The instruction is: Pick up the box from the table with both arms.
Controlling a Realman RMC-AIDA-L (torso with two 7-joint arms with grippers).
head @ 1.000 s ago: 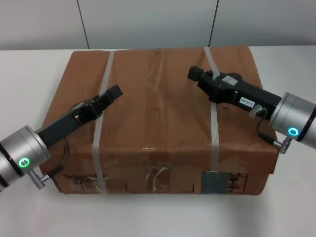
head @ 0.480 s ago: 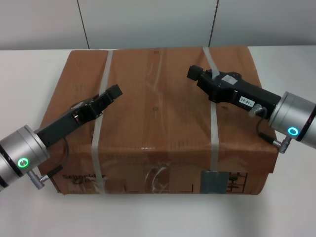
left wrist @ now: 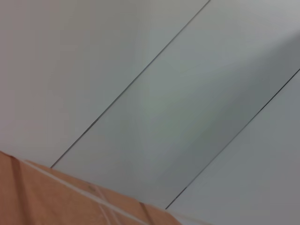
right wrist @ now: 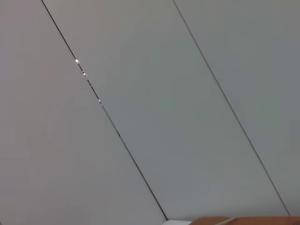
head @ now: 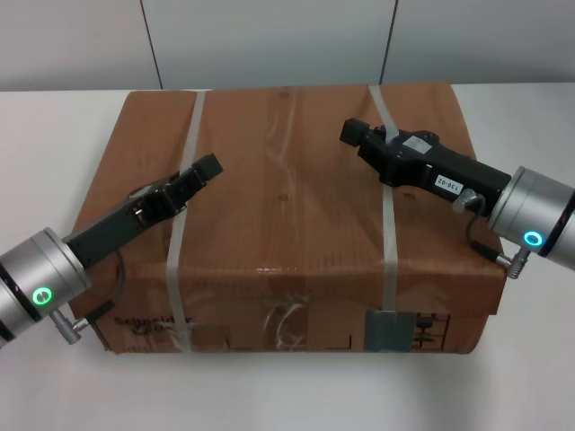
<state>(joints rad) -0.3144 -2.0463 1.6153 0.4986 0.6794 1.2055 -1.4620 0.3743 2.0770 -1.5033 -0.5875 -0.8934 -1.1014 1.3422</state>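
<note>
The box (head: 287, 206) is large, flat, brown cardboard and hangs by its straps just over the white table (head: 54, 126). It has two whitish straps (head: 184, 233), clear tape and black print on its near side. My left gripper (head: 208, 168) lies over the box's top near the left strap, pointing to the far right. My right gripper (head: 353, 133) lies over the top by the right strap (head: 388, 224), pointing left. A strip of the box shows in the left wrist view (left wrist: 56, 201), and a sliver of it in the right wrist view (right wrist: 243, 220).
A grey panelled wall (head: 269, 40) stands behind the table. White tabletop shows on both sides of the box and in front of it (head: 287, 395). Both wrist views show mostly wall panels (left wrist: 187, 93).
Both arms hold the same pose. The box's left strap and front print sit very slightly differently than a second ago.
</note>
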